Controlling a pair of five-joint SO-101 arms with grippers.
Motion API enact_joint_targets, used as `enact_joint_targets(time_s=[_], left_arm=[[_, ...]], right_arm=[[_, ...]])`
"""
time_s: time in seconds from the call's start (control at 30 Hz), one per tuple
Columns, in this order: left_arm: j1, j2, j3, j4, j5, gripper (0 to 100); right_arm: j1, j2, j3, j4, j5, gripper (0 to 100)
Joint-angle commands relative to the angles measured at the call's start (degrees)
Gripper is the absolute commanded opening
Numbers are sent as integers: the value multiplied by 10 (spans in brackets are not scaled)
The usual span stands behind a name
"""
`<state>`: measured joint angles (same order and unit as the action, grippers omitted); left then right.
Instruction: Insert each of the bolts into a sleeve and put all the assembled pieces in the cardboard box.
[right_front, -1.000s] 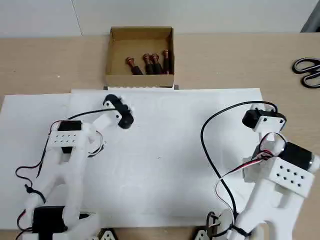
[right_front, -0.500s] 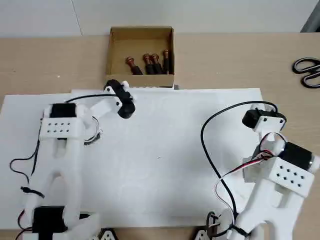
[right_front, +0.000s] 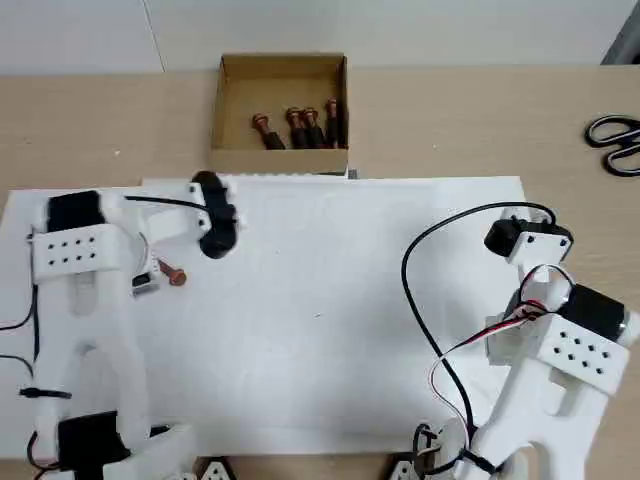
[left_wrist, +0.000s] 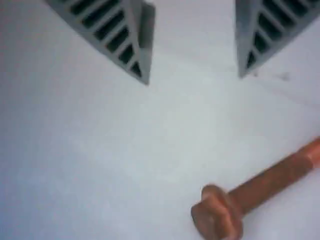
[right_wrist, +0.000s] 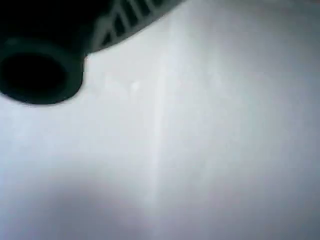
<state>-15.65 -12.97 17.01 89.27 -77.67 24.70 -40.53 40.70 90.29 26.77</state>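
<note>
High view is showing the wooden desk (right_front: 450, 120) carrying a white sheet (right_front: 350, 300), with the left arm (right_front: 80, 280) and right arm (right_front: 560, 370) standing over the sheet's near corners. The cardboard box (right_front: 283, 160) is sitting on the desk just beyond the sheet's far edge and is holding four assembled pieces (right_front: 300, 128). Scissors (right_front: 615, 140) are lying near the desk's edge on the right arm's side. One copper bolt (right_front: 172, 274) is lying loose on the sheet, just beside the left arm. The left gripper (left_wrist: 194, 77) is hanging over the sheet near it, jaws spread wide and gripping nothing. The right gripper (right_wrist: 107, 30) is gripping a black sleeve (right_wrist: 37, 75) above the sheet, with the sleeve's open end showing.
</note>
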Motion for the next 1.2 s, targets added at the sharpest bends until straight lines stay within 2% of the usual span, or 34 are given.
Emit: enact_joint_targets(time_s=[0.0, 0.17, 0.37, 0.73, 0.97, 1.17], left_arm=[[-17, -21, 18, -77, -218, 112], [-17, -21, 91, -209, -258, 112], [-11, -21, 149, -284, -295, 112], [1, -20, 202, -304, -299, 109], [1, -20, 267, -404, -296, 109], [1, -11, 283, -405, -294, 108]], right_arm=[[3, -9, -4, -1, 0, 4], [2, -9, -3, -1, -1, 4], [3, -14, 43, -28, 1, 4], [2, -14, 47, -42, 1, 4], [2, -14, 47, -41, 1, 4], [2, -14, 31, -37, 1, 4]])
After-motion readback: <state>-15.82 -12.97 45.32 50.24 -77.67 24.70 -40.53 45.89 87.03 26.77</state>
